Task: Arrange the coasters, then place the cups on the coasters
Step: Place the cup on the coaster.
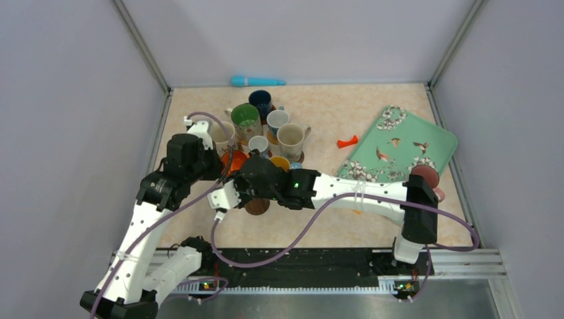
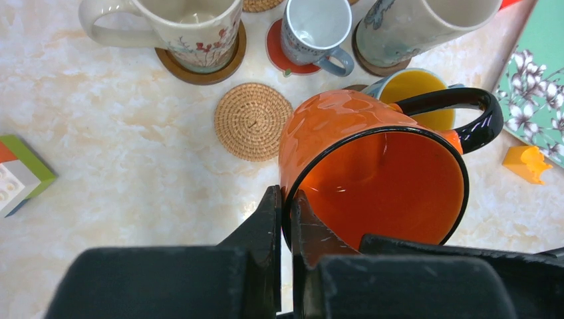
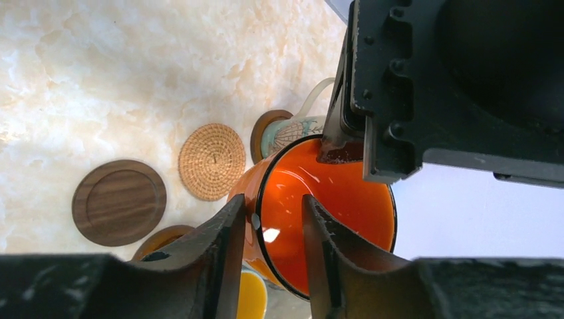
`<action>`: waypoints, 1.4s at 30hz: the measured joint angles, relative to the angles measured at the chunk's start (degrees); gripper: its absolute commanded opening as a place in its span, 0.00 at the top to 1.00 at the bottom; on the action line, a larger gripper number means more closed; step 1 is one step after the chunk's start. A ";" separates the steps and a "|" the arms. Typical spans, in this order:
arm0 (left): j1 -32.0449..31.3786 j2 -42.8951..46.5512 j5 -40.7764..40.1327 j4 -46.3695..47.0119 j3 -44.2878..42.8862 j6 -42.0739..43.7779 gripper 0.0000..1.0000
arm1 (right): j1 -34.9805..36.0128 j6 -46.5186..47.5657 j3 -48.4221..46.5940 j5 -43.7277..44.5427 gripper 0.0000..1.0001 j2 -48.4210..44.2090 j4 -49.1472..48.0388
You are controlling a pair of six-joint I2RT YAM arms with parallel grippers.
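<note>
The left gripper [image 2: 284, 203] pinches the orange mug [image 2: 339, 126] by its rim, lower centre of its view. The right gripper [image 3: 273, 203] straddles that rim, fingers parted (seemingly not gripping). Draw the right clear first, then lower the mug level onto the bare woven coaster [image 2: 253, 121], centre-left.

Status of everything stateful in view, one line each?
left tool: shut on rim of orange mug
right tool: open, astride the same rim
orange mug: empty, gripped at the rim
woven coaster: bare
dark wooden coaster: bare
floral cream mug: upright on brown coaster
small white mug: upright on red coaster
</note>
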State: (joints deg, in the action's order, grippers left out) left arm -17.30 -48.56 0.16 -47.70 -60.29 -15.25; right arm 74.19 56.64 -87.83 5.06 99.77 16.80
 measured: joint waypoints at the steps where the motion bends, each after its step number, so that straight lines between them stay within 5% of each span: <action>1: -0.02 0.00 -0.11 -0.31 0.00 -0.09 1.00 | 0.00 -0.24 0.55 0.02 0.54 -0.22 -0.72; 7: -0.11 -0.11 -1.14 -2.64 0.20 -0.11 1.00 | 0.00 -2.75 7.48 -1.40 0.34 -5.42 -1.31; 15: -0.11 -1.57 -1.81 -2.78 1.51 -0.07 1.00 | 0.00 -9.35 17.38 -3.39 0.23 -16.65 -2.58; 18: -0.11 -2.23 -3.63 -2.84 2.03 -0.02 1.00 | 0.00 -15.54 20.35 -2.80 0.01 -21.81 -2.62; 29: 0.17 -10.97 -6.05 -0.20 4.04 0.13 1.00 | 0.00 -38.77 27.65 1.40 0.01 -40.85 -4.83; 42: 4.87 -18.84 -3.72 5.03 4.48 3.52 1.00 | 0.00 -44.52 29.62 4.87 0.01 -49.11 -3.28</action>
State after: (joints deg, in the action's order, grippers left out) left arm -12.43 -67.40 -3.55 -42.68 -55.81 -11.73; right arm 74.19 12.12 -58.22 9.93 50.65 13.52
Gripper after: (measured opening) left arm 0.038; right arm 0.988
